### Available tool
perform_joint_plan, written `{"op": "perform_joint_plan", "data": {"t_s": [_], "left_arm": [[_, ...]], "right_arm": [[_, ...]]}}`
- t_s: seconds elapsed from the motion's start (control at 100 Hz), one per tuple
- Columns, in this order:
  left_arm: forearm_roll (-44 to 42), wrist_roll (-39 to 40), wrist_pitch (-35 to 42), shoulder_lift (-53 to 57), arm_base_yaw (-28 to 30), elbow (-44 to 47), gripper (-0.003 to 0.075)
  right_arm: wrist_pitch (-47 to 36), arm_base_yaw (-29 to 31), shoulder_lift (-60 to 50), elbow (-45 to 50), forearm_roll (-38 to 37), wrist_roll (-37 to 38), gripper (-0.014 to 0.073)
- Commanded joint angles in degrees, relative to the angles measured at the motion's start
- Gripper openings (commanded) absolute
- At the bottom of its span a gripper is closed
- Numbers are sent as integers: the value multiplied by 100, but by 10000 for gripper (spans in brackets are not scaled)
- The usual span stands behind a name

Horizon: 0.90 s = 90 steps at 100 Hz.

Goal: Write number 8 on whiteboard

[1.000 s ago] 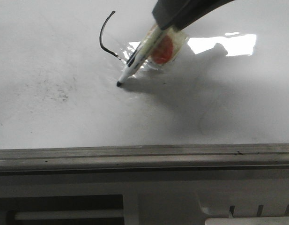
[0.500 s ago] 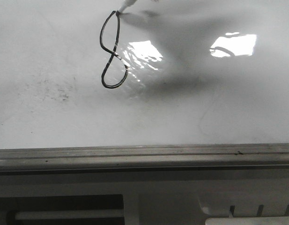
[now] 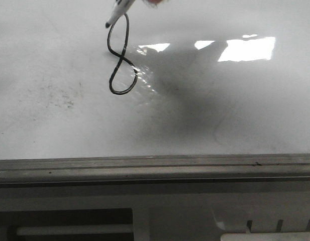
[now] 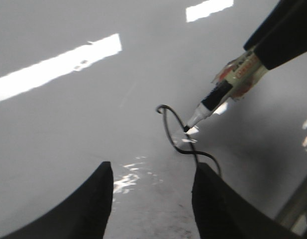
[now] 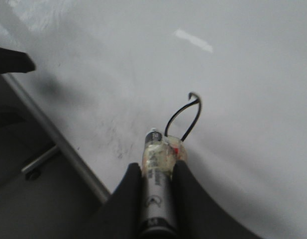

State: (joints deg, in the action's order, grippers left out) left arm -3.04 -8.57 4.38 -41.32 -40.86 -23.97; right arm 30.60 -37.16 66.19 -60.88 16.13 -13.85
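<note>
My right gripper is clamped on the marker, its two dark fingers pressed against either side of the barrel, which carries a wrap of clear tape with a red patch. In the front view only the marker's lower end shows, slanting in from the far edge of the picture with its black tip just beside the far loop of the number 8; whether the tip touches the surface or hangs just above it I cannot tell. My left gripper is spread wide with nothing between its fingers, held above the whiteboard close to the figure, and from that wrist the marker is seen coming down at a slant, its tip at the line of the number 8. The figure is a thin black line, tall and narrow, two open loops crossing in the middle, drawn on the whiteboard left of centre toward the far side. Around it the board is glossy white with bright glare patches, a dark shadow to the right of the figure and faint grey smudges to its left. The grey metal rim runs along the near edge.
</note>
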Motion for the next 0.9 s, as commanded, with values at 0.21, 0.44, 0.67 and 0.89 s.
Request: {"op": "perform_joint_plan", "data": {"t_s": [0.21,0.44,0.67,0.89], "left_arm": [[-121,65,1328,-1338,-1096,-166,332],[-259,65,1607,-1942,-1163,-166,332],[-259,65,1689,-2063,-1163,-166,266],[-259,65,1689,-2063,-1163,-166,-18]], "right_arm": [[-107,-625,-114,304,-35,-56,-63],[-107,-715,-114,327,4,30,-63],[6,-715,-114,327,117,29,-63],[36,-715,-114,327,167,29,-57]]}}
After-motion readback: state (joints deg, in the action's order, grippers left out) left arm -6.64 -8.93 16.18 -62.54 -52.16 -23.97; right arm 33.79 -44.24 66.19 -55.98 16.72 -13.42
